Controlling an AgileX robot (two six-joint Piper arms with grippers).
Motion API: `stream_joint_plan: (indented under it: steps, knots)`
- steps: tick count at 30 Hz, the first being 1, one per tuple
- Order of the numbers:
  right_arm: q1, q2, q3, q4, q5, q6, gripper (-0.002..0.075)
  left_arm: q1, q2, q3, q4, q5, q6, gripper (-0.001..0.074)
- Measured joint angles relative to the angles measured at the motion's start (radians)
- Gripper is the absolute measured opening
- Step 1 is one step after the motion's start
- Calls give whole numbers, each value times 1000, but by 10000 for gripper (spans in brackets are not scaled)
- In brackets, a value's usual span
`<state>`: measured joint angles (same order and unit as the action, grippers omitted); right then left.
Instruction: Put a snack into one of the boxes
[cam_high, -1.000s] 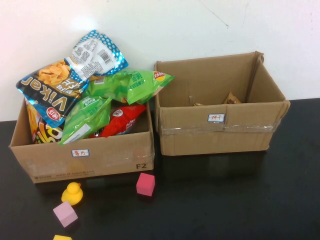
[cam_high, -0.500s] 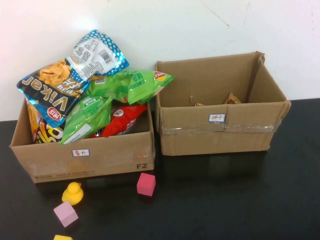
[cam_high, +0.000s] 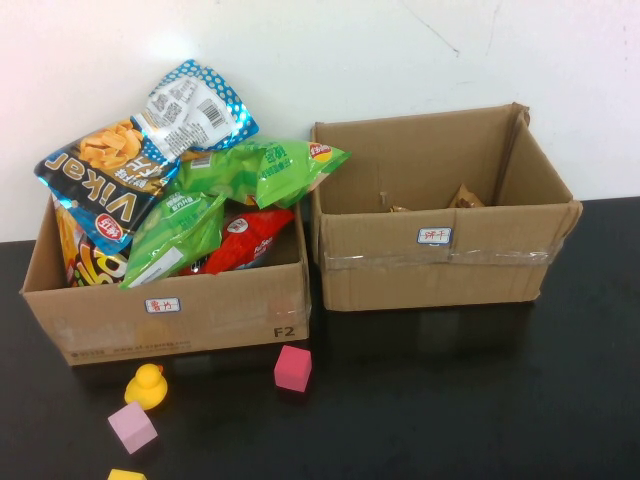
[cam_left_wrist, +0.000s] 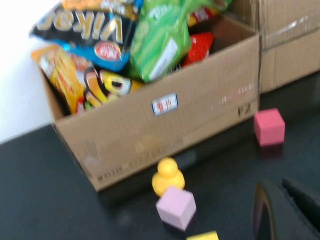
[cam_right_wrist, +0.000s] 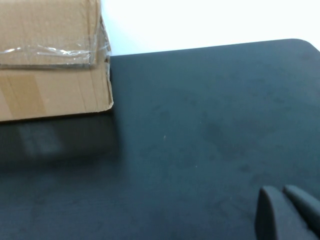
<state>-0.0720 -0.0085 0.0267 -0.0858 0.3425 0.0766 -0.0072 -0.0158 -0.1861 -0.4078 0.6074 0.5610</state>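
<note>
Beside taped box (cam_high: 440, 262), snack bags (cam_high: 200, 215) piled in left box; left gripper (cam_left_wrist: 280, 207) nearer, jaws seemingly together; right gripper (cam_right_wrist: 286, 210) pressed together, parked.

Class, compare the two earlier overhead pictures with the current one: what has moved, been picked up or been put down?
Nothing visibly changed. The snack bags lie heaped in the printed box, the taped box stands beside it, and the duck and cubes sit where they were. Both pincers are out of the overhead view; the left pincer and the shut right pincer hold nothing.
</note>
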Motion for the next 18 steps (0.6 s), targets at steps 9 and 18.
stream_joint_plan:
  steps: [9,18]
  knots:
    - [0,0,0,0,0,0,-1,0,0,115,83,-79,11,-1]
    - [0,0,0,-2,1,0,-1,0,0,210,254,-332,-375,-1]
